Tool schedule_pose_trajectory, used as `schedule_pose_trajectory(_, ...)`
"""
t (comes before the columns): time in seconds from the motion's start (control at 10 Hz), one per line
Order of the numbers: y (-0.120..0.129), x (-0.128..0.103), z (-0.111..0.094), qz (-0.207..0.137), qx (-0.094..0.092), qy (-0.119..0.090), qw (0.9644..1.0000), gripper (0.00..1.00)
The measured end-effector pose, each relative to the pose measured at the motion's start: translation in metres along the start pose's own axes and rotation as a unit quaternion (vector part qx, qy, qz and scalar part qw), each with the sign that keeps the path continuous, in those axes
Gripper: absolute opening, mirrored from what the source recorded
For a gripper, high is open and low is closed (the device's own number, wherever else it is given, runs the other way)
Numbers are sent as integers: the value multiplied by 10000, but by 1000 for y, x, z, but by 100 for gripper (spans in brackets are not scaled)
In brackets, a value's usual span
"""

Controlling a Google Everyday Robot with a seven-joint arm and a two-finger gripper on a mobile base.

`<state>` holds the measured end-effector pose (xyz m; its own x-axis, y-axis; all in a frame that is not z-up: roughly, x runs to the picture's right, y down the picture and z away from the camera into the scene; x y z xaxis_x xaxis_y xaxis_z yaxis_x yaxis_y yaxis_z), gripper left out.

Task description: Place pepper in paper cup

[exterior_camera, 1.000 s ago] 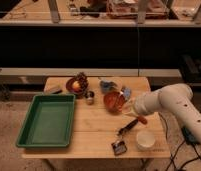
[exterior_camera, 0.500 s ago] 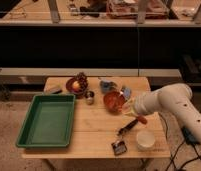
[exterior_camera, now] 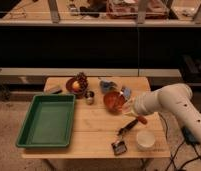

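The pepper (exterior_camera: pixel 142 120) shows only as a short orange-red end poking out below my white arm, between the bowl and the paper cup; the rest of it is hidden by the arm. The paper cup (exterior_camera: pixel 145 139), white and wide-mouthed, stands near the table's front right corner. My gripper (exterior_camera: pixel 126 106) hovers at the right rim of the reddish-brown bowl (exterior_camera: pixel 113 99), up and to the left of the cup, and is shut. Whether it grips the pepper is hidden.
A black brush (exterior_camera: pixel 123 135) lies just left of the cup. A green tray (exterior_camera: pixel 29 131) fills the table's left side. A small metal cup (exterior_camera: pixel 89 97), a plate with an orange fruit (exterior_camera: pixel 75 86), and blue items (exterior_camera: pixel 108 85) sit toward the back.
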<state>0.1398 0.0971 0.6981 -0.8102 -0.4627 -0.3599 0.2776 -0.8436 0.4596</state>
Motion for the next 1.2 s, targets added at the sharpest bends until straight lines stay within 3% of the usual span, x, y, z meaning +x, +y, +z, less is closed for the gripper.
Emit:
schedule_pose_trajectory(0.5, -2, 0, -4, 4, 27, 40, 10000, 12)
schedule_pose_trajectory(0.9, -33, -10, -30, 51, 68, 236, 9997, 12)
schedule_pose_trajectory(1.2, -38, -24, -30, 72, 205, 229, 9995, 12)
